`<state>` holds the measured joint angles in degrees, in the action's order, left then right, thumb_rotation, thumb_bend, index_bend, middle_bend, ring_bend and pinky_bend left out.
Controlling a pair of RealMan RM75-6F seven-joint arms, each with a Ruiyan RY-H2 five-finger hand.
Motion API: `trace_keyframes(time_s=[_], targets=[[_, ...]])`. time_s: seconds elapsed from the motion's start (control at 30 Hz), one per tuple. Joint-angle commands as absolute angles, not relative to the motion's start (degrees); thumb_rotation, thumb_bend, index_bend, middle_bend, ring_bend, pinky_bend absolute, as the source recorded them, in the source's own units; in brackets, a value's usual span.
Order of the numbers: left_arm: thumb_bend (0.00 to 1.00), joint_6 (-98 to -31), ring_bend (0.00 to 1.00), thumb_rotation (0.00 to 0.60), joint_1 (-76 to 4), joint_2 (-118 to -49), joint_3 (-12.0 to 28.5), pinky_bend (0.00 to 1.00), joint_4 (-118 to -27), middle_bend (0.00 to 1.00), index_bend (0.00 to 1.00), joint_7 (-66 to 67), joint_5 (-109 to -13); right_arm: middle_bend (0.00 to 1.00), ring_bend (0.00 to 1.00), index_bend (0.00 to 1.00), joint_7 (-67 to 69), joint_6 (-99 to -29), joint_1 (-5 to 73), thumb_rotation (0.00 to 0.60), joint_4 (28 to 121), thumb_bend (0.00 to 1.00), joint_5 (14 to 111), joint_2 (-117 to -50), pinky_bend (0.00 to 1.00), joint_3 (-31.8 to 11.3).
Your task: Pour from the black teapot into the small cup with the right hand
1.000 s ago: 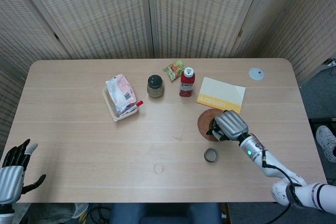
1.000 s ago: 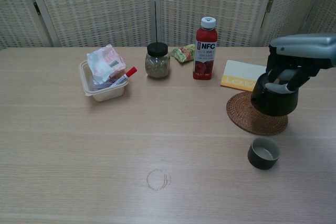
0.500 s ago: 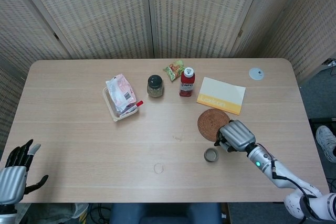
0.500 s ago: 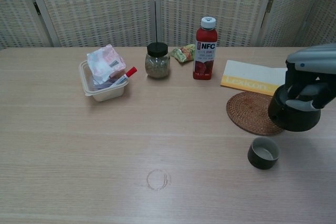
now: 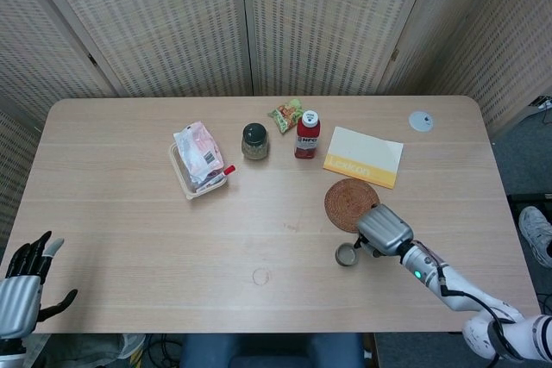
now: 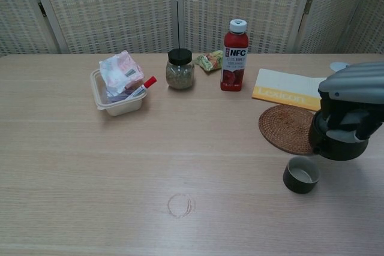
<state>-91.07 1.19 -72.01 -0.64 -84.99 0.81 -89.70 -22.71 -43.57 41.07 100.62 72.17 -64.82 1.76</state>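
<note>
My right hand (image 5: 383,228) (image 6: 353,97) grips the black teapot (image 6: 336,141) from above and holds it off the table, just right of the small dark cup (image 6: 301,174) (image 5: 347,254). In the head view the hand hides most of the pot. The cup stands upright on the table in front of the round woven coaster (image 6: 290,128) (image 5: 350,203), which is bare. My left hand (image 5: 24,277) is at the table's near left corner, fingers spread, holding nothing.
A yellow-and-white booklet (image 5: 363,157) lies behind the coaster. Further back stand a red NFC bottle (image 6: 235,56), a dark-lidded jar (image 6: 180,69) and a snack packet (image 6: 209,61). A plastic tub with packets (image 6: 119,87) sits at the left. A small white disc (image 5: 421,121) lies far right.
My right hand has carried the teapot off the coaster and toward the near side, bringing it down beside the cup. The left hand has barely shifted.
</note>
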Motion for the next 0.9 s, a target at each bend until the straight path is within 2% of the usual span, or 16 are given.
trace_keyframes(time_s=[0.03, 0.9], targets=[[0.2, -91.1, 0.07, 0.6, 1.3, -72.1, -0.7, 0.04, -84.8, 0.0, 0.1, 0.6, -89.7, 1.0, 0.89, 0.96, -25.7, -42.7, 42.2, 0.6, 101.0, 0.66, 70.9, -65.4, 0.41, 2.1], [0.21, -91.7, 0.07, 0.6, 2.1, -72.7, -0.7, 0.04, -82.8, 0.0, 0.1, -1.4, -89.5, 1.0, 0.89, 0.96, -44.4, -44.2, 47.7, 0.6, 104.6, 0.66, 63.6, -66.7, 0.41, 4.4]])
